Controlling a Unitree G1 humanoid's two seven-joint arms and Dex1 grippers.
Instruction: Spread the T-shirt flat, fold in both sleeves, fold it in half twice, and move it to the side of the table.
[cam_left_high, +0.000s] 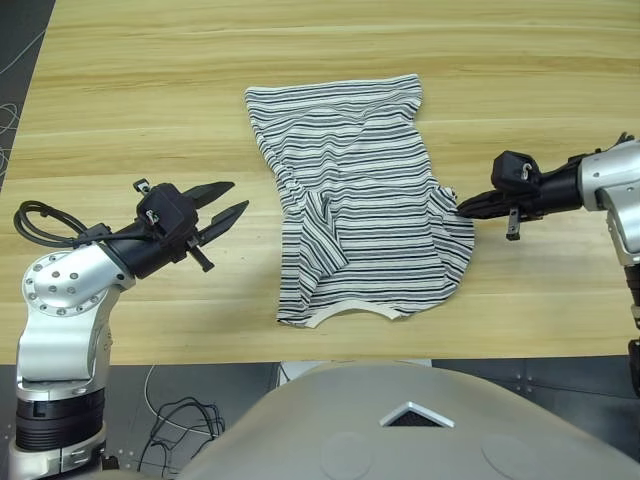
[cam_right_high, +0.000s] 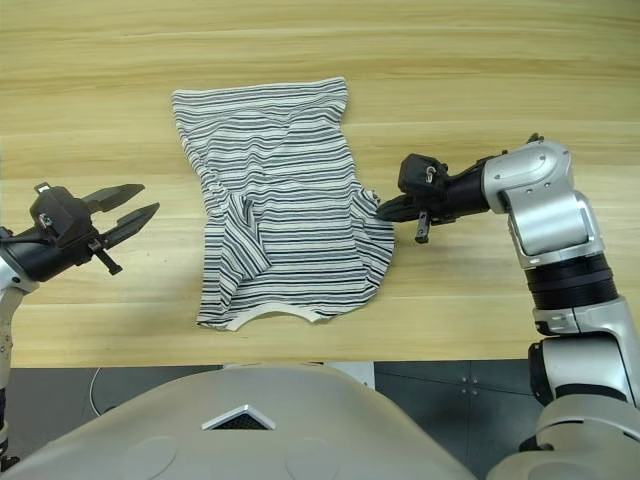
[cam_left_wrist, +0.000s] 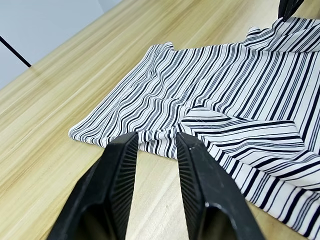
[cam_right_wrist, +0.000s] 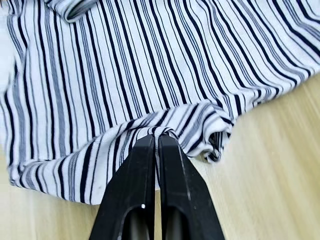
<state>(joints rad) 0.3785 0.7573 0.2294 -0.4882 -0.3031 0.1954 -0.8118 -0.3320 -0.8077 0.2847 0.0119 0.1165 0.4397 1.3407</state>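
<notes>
Left eye view: T-shirt (cam_left_high: 360, 200) rumpled at centre of tabletop (cam_left_high: 150, 80); left pincer (cam_left_high: 228, 205) part open, lower left. Left wrist view: its edge just ahead, ungrasped. Right wrist view: right pincer (cam_right_wrist: 156, 137) clamped on a thin edge fold; pulling may slip it free or bunch the cloth.

Bright, even light from overhead washes the wooden table (cam_left_high: 120, 90), its grain taking a pale sheen toward the far side in the left wrist view. The T-shirt (cam_left_high: 350, 180) throws only thin, soft shadows along its hem and creases; a darker pocket sits in the fold pinched by the right gripper (cam_right_wrist: 156, 137).
</notes>
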